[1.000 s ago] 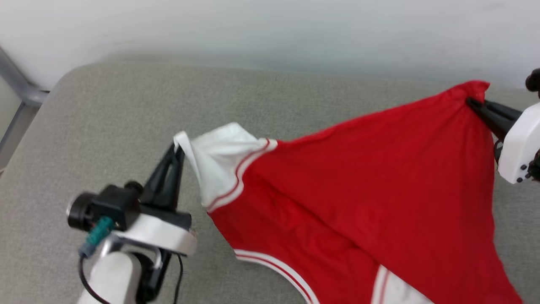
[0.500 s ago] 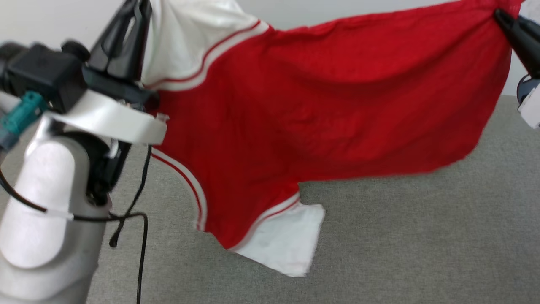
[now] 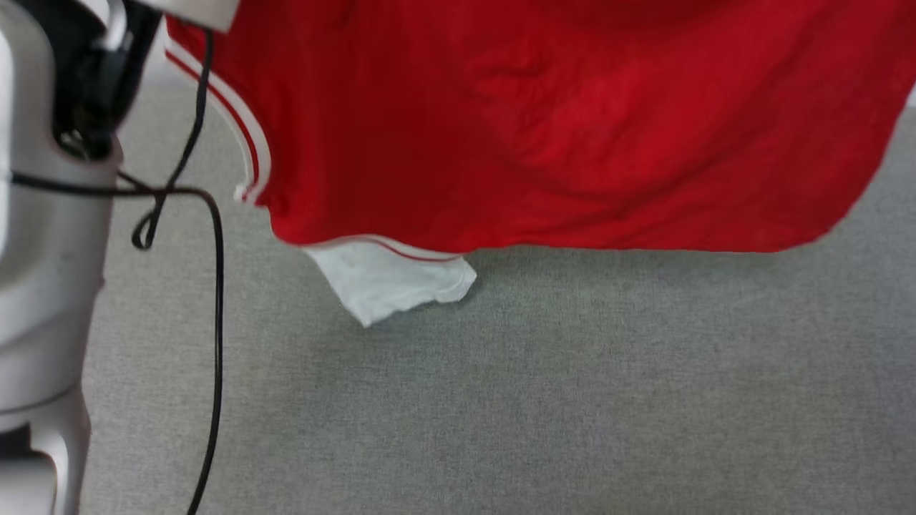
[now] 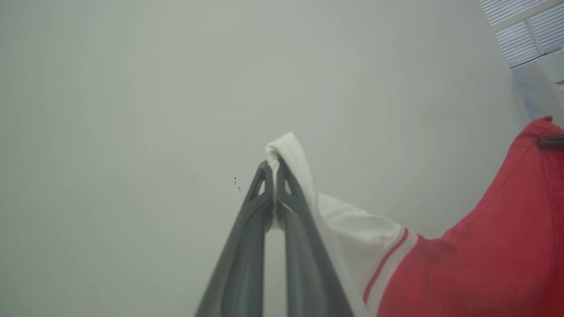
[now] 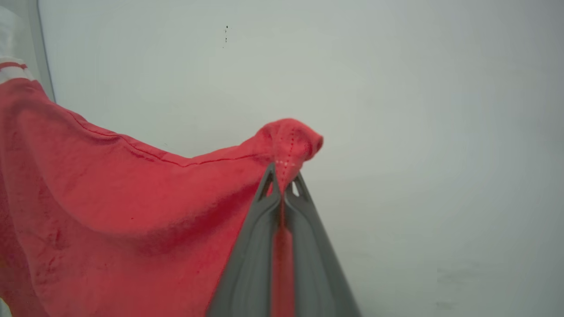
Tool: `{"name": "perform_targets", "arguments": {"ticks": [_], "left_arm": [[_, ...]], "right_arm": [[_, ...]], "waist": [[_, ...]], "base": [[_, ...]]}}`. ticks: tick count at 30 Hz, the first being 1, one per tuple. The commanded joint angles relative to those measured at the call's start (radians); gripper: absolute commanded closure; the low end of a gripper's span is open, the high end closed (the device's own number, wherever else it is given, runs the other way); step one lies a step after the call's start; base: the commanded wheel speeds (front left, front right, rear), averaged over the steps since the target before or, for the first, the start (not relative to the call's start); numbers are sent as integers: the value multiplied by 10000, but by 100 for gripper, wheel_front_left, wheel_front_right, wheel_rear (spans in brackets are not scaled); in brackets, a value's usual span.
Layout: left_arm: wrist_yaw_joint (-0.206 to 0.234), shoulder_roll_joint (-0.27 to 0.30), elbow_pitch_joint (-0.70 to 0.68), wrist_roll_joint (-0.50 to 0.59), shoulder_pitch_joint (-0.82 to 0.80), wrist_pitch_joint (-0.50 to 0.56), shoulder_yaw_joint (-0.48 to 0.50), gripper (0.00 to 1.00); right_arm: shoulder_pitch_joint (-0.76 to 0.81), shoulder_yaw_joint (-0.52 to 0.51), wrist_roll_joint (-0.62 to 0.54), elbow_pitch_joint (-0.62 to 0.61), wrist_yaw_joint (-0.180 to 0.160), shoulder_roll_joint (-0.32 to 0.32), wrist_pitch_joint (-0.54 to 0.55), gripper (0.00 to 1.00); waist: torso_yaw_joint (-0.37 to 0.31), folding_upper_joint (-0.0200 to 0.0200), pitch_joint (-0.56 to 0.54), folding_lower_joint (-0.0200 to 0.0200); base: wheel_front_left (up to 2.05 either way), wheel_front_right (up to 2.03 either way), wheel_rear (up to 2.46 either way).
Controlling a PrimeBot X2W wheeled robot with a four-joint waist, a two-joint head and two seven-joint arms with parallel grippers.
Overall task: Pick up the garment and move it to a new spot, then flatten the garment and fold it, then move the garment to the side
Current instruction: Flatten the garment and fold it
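While 1 garment point(image 3: 544, 129) hangs spread in the air above the grey cushioned surface point(image 3: 537, 400), 2 grippers carry it. Left gripper point(image 4: 274, 169): jaws pressed together on the gripped sleeve point(image 4: 352, 224), white. Right gripper point(image 5: 282, 178): jaws pressed together on 1 red corner. Head view: 1 free sleeve point(image 3: 390, 282), white, dangles below the red edge; 1 black cable point(image 3: 217, 300) runs beside the pale left forearm point(image 3: 43, 250).

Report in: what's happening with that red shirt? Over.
Left jaws shut on white sleeve, right jaws on red corner. Shirt hangs spread above grey surface. Nothing seen in the way.
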Motion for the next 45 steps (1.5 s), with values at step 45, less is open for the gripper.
{"name": "perform_targets", "arguments": {"ticks": [45], "left_arm": [[69, 1297, 5084, -2316, -2159, -2752, -2856, 100]], "right_arm": [[-2839, 3689, 305, 5413, -12, 808, -3142, 100]], "waist": [[-199, -1, 2969, 0]], "base": [[0, 0, 0]]}}
